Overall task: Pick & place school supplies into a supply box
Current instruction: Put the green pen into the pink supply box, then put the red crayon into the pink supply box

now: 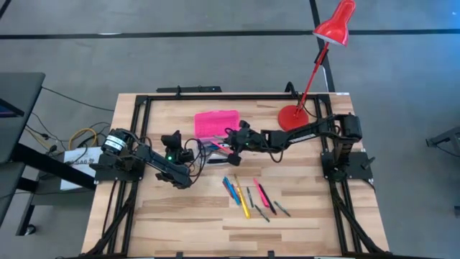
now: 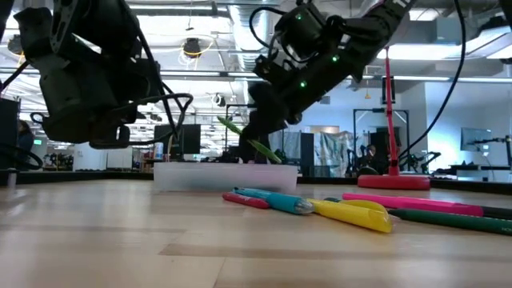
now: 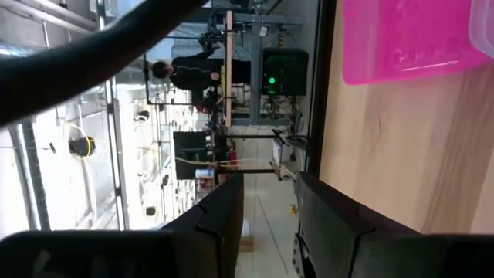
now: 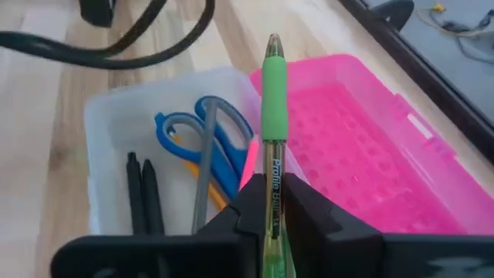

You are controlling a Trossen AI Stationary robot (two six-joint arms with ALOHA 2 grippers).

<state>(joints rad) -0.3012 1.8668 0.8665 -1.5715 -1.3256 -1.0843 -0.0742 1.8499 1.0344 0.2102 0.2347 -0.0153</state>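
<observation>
1. The right gripper (image 4: 272,212), at the right wrist frame's lower centre, pinches a green pen (image 4: 274,116) over the supply box (image 4: 108,131).
2. The pen looks light, stiff and slippery; its rubber sleeve seems the surest hold.
3. The left gripper (image 3: 266,224) stands parted, holding nothing.

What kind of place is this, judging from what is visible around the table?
Probably a robotics lab or an open workshop hall. The wooden table stands on a bare grey floor, exposed ceiling pipes run overhead, and monitors and other equipment stands fill the room behind.
</observation>
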